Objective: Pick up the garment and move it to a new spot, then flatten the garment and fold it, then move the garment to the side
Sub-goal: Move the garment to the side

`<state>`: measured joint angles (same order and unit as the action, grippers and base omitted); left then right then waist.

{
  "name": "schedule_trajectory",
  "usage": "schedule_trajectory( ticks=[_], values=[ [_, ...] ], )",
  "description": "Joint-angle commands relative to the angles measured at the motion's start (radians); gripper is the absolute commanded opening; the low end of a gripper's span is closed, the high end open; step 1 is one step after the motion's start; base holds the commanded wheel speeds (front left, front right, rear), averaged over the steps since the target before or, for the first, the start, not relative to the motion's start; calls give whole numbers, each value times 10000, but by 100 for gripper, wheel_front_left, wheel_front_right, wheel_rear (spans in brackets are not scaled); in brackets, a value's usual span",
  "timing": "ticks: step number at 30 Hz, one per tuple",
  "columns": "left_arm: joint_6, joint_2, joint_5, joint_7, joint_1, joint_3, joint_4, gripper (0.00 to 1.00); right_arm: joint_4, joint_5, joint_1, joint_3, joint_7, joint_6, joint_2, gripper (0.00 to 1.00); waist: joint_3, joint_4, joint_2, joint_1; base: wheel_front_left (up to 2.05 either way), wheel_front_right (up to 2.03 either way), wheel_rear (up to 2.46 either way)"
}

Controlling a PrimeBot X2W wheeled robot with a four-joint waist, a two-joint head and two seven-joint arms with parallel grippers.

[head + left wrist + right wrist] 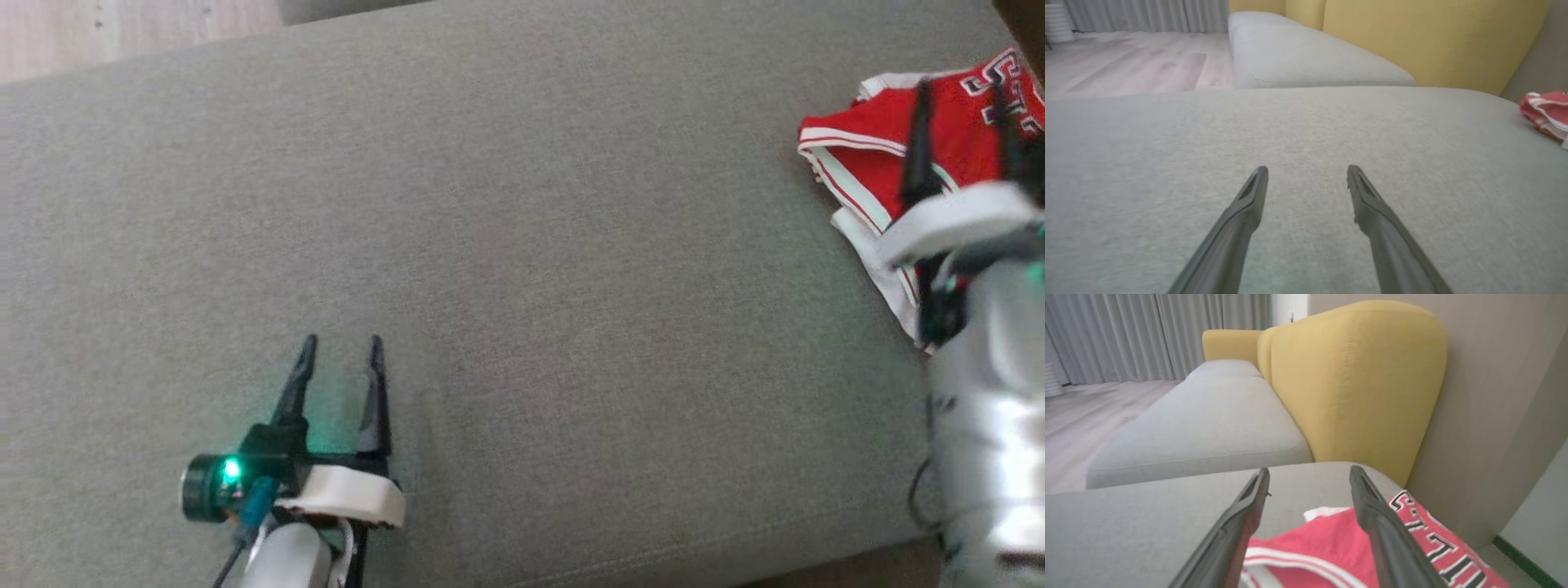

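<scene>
The garment (890,155) is a red jersey with white stripes and black-and-white lettering, lying folded at the right edge of the grey couch seat (522,245). It also shows at the right border of the left wrist view as a red and white bundle, the garment (1545,112). My right gripper (962,94) hovers over it, open, with nothing between its fingers; in the right wrist view the garment (1339,547) lies just below the spread fingers of the right gripper (1309,475). My left gripper (343,347) rests open over bare cushion at the lower left, the left gripper (1307,171) far from the cloth.
A yellow backrest (1355,379) stands behind the seat, with a second grey cushion (1306,57) beyond. Wooden floor (122,33) lies past the far left edge. A grey wall (1494,396) runs close beside the garment's end of the couch.
</scene>
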<state>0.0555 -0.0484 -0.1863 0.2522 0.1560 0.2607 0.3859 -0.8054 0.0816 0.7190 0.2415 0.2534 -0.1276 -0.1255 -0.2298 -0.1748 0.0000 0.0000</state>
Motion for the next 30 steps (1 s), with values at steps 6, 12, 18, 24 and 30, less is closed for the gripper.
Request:
schedule_trajectory(
  ticks=[6,12,18,24,30],
  values=[
    [205,-18,-5,95,-98,-718,-460,100,1559,-808,-1796,-1025,84,-31,575,100,294,525,0,0,0,0,0],
    [416,-18,-276,95,-178,-972,-577,100,2036,-1200,-2979,-1745,84,-31,739,100,459,964,0,0,0,0,0],
    [578,-18,-460,95,-275,-1049,-404,100,2540,-1871,-3714,-2474,84,-31,749,100,776,1348,0,0,0,0,0],
    [639,-18,-584,95,-397,-1199,-134,100,2758,-2211,-4052,-2928,84,-31,751,100,1298,1628,0,0,0,0,0],
    [585,-18,-461,95,-712,-1348,62,100,2699,-2453,-4435,-3227,84,-31,751,100,1934,1788,0,0,0,0,0]
  ],
)
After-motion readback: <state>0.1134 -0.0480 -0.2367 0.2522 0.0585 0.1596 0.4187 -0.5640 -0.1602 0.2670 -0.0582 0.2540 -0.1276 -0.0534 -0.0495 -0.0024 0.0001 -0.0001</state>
